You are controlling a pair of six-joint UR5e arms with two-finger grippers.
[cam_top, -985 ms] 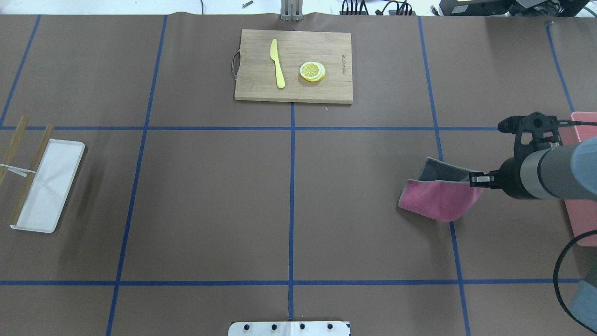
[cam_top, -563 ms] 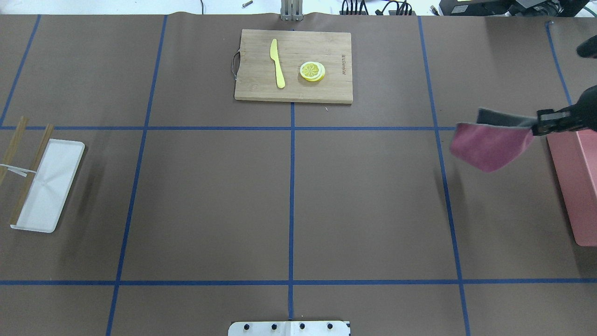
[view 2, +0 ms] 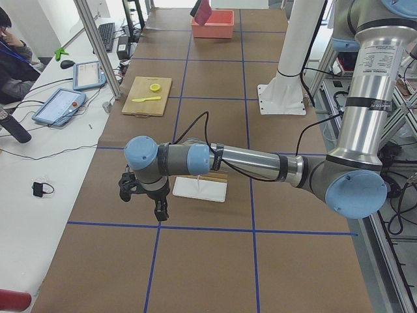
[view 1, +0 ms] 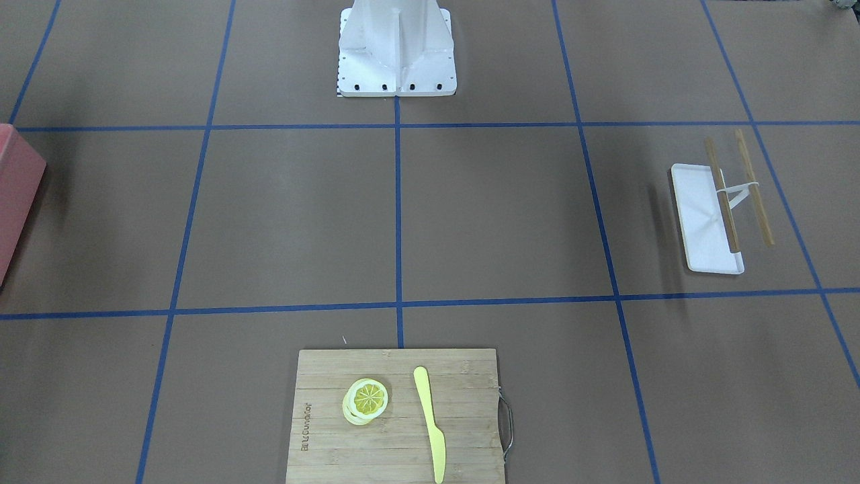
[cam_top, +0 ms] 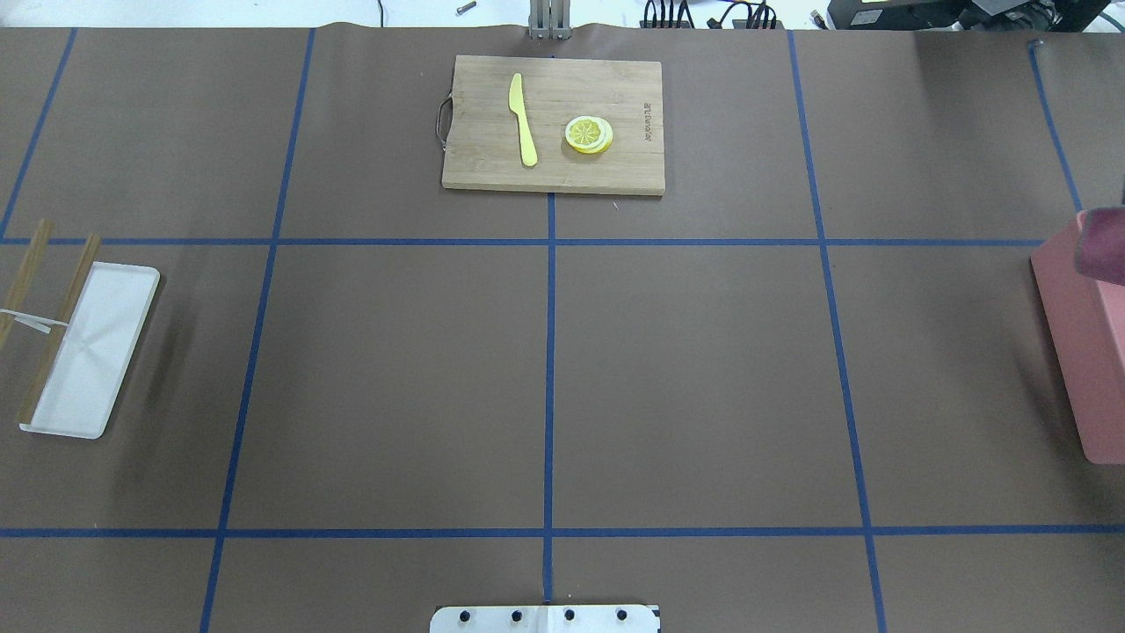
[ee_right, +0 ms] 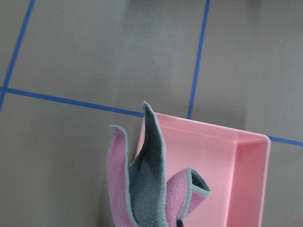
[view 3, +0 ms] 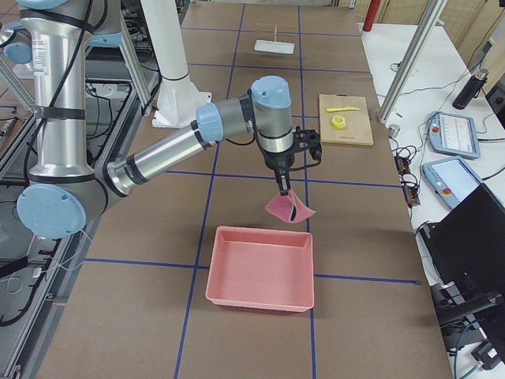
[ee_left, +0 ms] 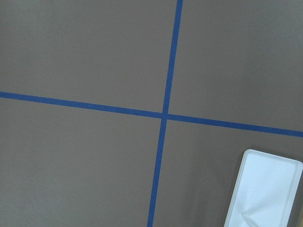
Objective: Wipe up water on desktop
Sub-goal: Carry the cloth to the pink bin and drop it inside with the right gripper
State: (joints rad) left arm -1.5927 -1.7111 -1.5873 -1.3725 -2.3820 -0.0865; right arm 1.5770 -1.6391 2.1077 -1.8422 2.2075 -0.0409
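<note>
Right-side view, near to far. Pink bin (view 3: pixel 260 272) is sitting on the desktop (cam_top: pixel 703 369), the brown sheet gridded with blue tape. Right gripper (view 3: pixel 284 191) is pinching a pink-grey cloth (view 3: pixel 281 210), dangling it above the bin's far edge, clear of the surface. Cutting board (view 3: pixel 346 118) is lying beyond. Left gripper (view 2: pixel 142 203) is hovering near the white tray (view 2: pixel 200 189); whether its claw is spread or closed, cannot tell.

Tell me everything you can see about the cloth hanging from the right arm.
The cloth looks like soft, fleecy fabric, pink on one face and grey on the other, with a grey-blue edging. It hangs crumpled and folded from the right pincer, in the air clear of the desktop, about over the rim of the pink bin. Nothing but the pincer seems to touch it.
</note>
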